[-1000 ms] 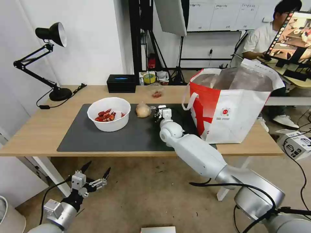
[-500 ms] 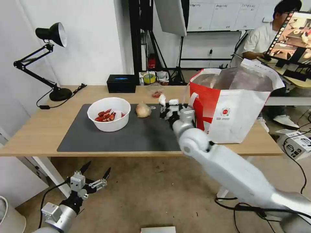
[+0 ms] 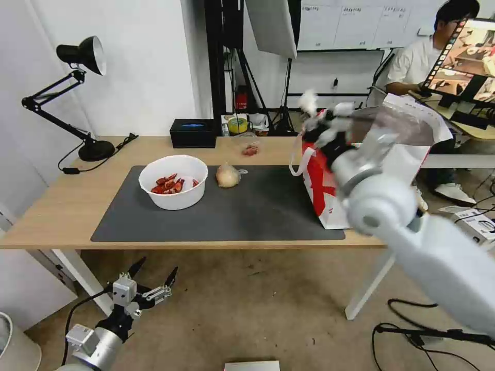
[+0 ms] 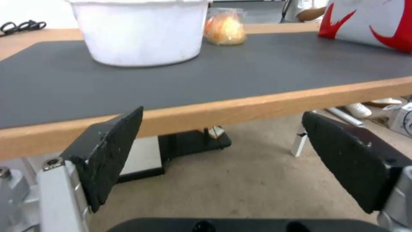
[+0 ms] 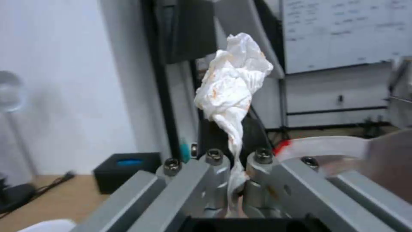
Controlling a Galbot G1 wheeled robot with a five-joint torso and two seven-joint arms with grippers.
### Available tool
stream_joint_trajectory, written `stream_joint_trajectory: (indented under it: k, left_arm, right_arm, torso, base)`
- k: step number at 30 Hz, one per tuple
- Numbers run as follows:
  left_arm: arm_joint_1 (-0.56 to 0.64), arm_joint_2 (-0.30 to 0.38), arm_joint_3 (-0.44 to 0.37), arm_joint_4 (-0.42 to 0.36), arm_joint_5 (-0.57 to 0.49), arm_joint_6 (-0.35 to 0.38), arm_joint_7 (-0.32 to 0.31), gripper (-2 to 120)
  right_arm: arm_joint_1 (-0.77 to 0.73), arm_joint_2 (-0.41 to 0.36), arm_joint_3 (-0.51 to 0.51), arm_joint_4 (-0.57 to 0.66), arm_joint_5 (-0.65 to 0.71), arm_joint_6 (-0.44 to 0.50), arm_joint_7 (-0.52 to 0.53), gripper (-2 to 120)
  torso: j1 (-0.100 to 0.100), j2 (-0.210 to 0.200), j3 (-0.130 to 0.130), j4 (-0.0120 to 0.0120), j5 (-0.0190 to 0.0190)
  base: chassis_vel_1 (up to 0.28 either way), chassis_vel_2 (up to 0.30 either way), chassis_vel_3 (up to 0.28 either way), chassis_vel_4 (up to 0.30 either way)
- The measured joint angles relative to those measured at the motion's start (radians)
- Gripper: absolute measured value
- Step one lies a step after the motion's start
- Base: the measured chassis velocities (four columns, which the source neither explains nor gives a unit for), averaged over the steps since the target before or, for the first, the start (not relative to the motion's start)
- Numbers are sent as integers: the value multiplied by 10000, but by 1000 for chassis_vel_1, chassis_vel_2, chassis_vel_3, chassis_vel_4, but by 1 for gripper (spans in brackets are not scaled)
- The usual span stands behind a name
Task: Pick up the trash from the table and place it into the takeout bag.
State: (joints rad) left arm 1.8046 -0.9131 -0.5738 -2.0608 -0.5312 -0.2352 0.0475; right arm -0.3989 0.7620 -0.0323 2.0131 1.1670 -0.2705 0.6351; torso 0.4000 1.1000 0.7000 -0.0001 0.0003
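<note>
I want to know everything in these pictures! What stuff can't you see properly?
- Inside of the takeout bag: head view, the right gripper and arm cover its opening.
- Crumpled tissue: a blur in the head view.
- Inside the white bowl: left wrist view, cut off by the frame edge.
- Small tub: head view, too small to tell its red contents.

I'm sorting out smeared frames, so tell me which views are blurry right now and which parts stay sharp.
Head view: the right gripper and its arm are motion-smeared at the takeout bag, while the table and bowl are crisp. Right wrist view: the crumpled tissue pinched in the jaws is sharp, the room behind soft. Left wrist view: the left gripper is sharp, the table edge slightly soft.
</note>
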Motion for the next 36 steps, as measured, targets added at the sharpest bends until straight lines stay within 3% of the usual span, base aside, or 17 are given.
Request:
stream_joint_trajectory:
  k: [7,16,36]
  left_arm:
    - [36,-25,21,-150,0,0,1,100]
    - [72,24,6,-168,-14,-1,17,100]
    - [195,9,-112,-295,-19,38,38,100]
  right_arm:
    - [253,-278,208,-1365,378,-440,154,0]
    - [181,-274,141,-1893,325,-915,681,2]
    - [-1,-399,332,-1559,961,-1178,928,75]
  torso:
    - [0,0,1,0,0]
    - [0,-1,1,1,-2]
    - [0,-1,0,1,-3]
  base:
    - [0,0,0,0]
    - [0,0,0,0]
    - [0,0,0,0]
